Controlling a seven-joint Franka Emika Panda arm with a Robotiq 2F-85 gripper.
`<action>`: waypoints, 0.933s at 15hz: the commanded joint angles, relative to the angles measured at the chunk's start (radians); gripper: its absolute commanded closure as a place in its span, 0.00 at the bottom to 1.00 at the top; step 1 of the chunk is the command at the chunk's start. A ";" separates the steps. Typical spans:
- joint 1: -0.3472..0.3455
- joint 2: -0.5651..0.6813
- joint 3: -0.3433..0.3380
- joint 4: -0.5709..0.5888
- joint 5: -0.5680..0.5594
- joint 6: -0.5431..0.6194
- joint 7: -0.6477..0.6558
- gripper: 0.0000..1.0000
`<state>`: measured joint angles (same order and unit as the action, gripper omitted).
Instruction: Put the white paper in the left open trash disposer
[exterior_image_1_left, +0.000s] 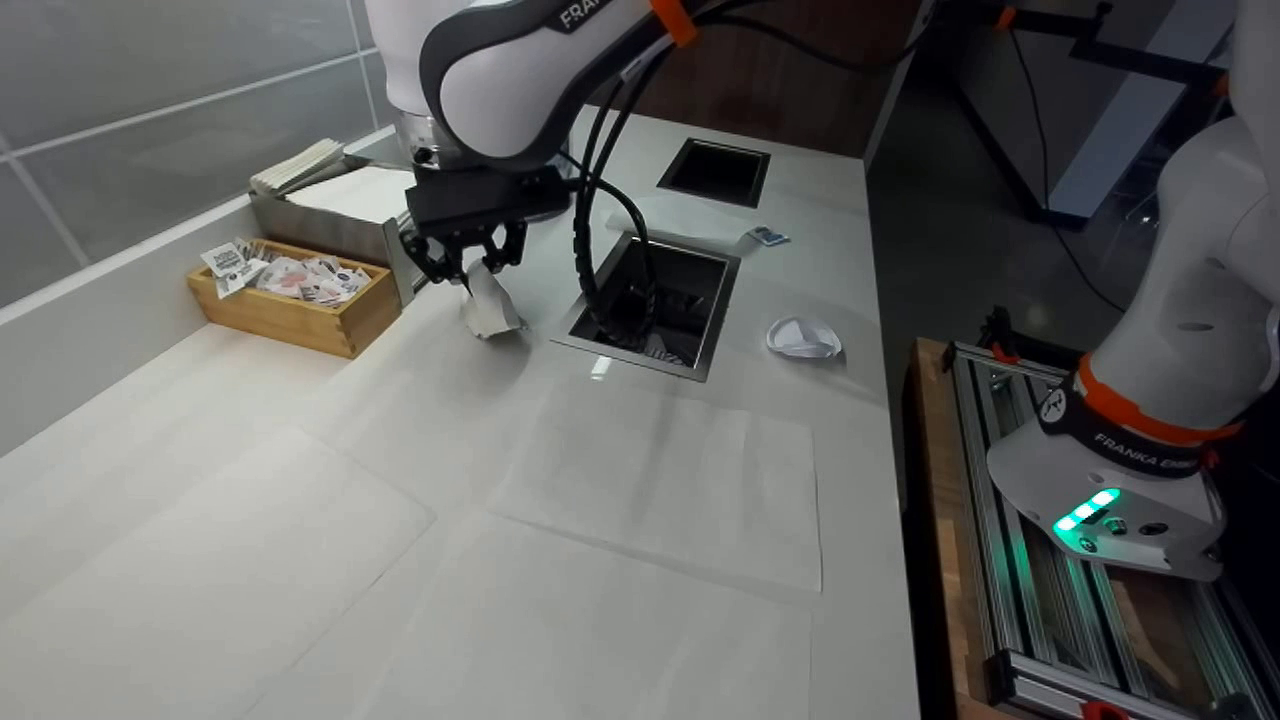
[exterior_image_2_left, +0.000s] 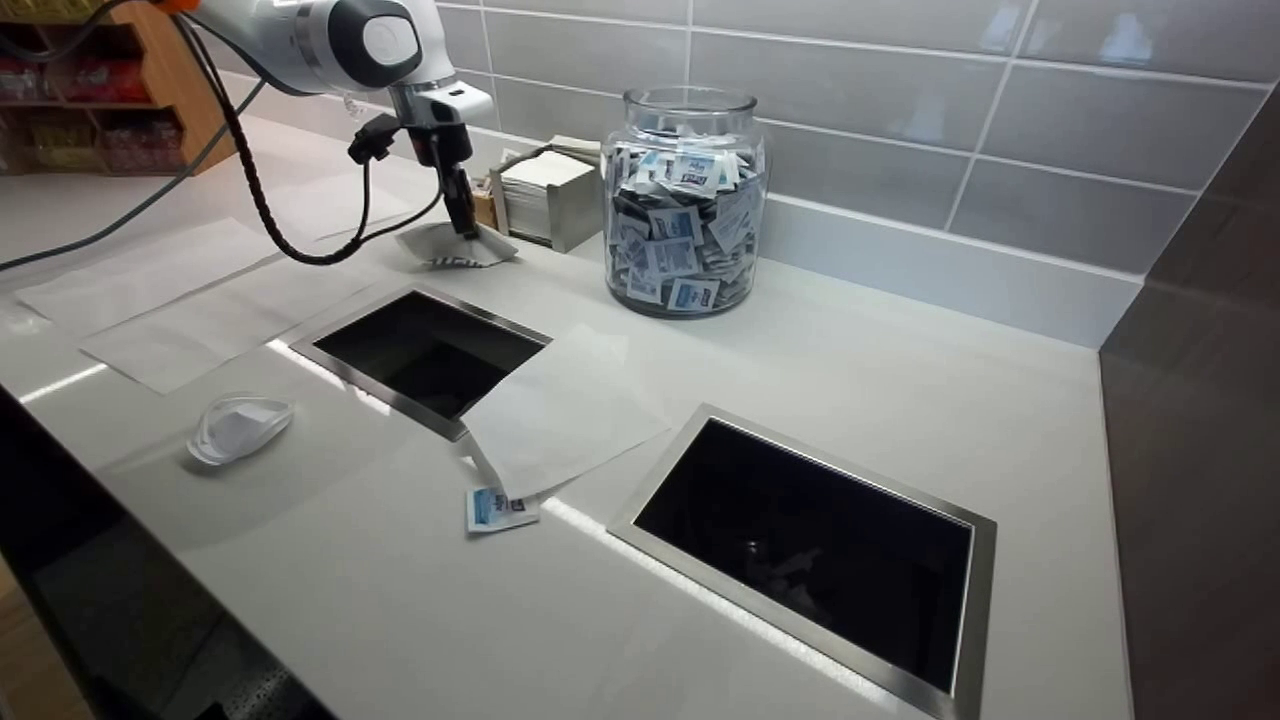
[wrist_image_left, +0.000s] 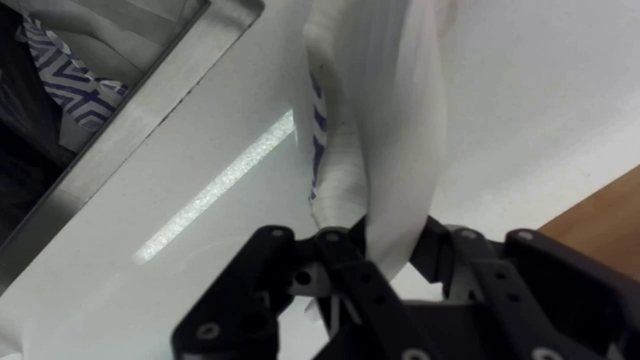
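The white paper shows in both exterior views, crumpled, with blue print on its underside. It stands up large in the wrist view. My gripper points down and appears shut on its middle; the paper hides the contact between the pads. The paper is at or just above the counter; I cannot tell if it touches. The left open trash disposer, a silver-rimmed cutout, lies beside the paper. Its rim crosses the upper left of the wrist view, with printed wrappers inside.
A smaller crumpled white scrap lies near the counter edge. A white sheet and blue packet lie between the cutouts. The other cutout is farther along. A wooden box, napkin holder and glass jar stand along the wall.
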<state>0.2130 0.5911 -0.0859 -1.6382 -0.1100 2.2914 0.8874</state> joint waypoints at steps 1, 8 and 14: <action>0.018 -0.027 -0.018 -0.022 -0.032 -0.037 0.025 0.64; 0.014 -0.102 -0.024 -0.047 -0.079 -0.128 0.030 0.13; -0.006 -0.126 0.038 -0.110 -0.029 -0.160 -0.039 0.00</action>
<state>0.2150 0.4947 -0.0791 -1.6892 -0.1605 2.1493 0.8752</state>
